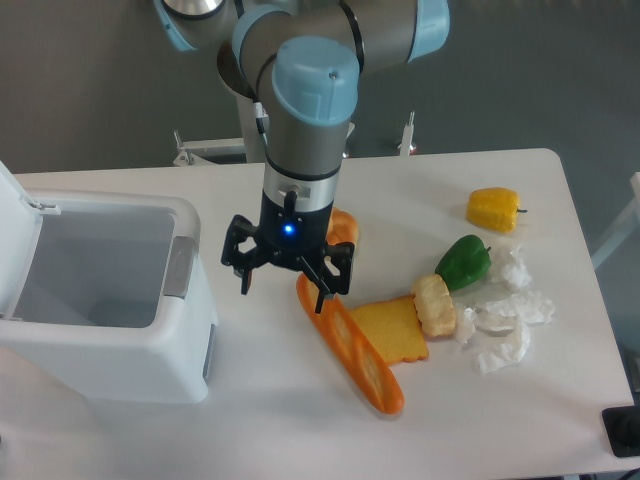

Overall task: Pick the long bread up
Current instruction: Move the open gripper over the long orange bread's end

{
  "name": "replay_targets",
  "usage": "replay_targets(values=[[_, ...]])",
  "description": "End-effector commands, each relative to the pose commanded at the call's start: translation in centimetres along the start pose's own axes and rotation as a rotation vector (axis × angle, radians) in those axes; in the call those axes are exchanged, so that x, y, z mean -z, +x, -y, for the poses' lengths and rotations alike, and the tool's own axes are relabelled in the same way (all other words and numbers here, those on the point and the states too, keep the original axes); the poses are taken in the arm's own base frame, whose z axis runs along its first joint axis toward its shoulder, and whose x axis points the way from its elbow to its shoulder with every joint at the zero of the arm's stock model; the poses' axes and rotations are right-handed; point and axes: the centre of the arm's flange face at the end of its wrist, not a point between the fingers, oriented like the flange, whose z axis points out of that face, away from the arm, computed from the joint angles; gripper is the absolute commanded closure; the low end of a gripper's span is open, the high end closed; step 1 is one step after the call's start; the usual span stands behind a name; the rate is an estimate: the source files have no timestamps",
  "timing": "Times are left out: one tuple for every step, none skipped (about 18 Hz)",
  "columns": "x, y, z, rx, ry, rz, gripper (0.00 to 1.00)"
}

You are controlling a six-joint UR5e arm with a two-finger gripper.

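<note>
Tool: my tool (283,288) hangs with its two black fingers spread apart and nothing between them; one fingertip is at the upper end of the long bread, the other is over bare desk to the left.
Why so: I judge the fingers are spread to take the slim loaf across its width, but the tool is not centred on it yet.
Long bread: the long bread (352,345) lies flat on the white desk (500,180), diagonal, from just under my tool down toward the front edge.
Its shape: long, slim, rounded ends, orange-brown smooth skin with paler yellow slashes; it looks like hard glossy plastic, so it may slip.
Neighbours: a flat square yellow toast slice (392,330) touches its right side; an orange bun (343,226) is partly hidden behind my wrist.
Further right: a green pepper (463,262), a yellow pepper (494,209), crumpled white paper (508,320).
Left: an open white bin (100,300).
</note>
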Motion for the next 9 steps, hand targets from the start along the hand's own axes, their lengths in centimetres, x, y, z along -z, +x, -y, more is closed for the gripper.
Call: replay_targets(values=[[-0.2, 0.0, 0.2, 0.016, -0.001, -0.003, 0.0], [-0.3, -0.2, 0.1, 0.039, -0.001, -0.004, 0.0], [-0.6, -0.4, 0.1, 0.048, -0.004, -0.01, 0.0], [-0.8, -0.7, 0.0, 0.053, -0.005, -0.012, 0.0], [-1.3, -1.0, 0.0, 0.06, -0.011, -0.015, 0.0], [-1.5, -1.2, -0.1, 0.064, -0.013, -0.016, 0.0], [-1.8, -1.5, -0.1, 0.069, -0.017, -0.017, 0.0], [-2.7, -2.1, -0.2, 0.076, -0.025, -0.02, 0.0], [-3.1, -3.0, -0.3, 0.097, -0.029, -0.02, 0.0]])
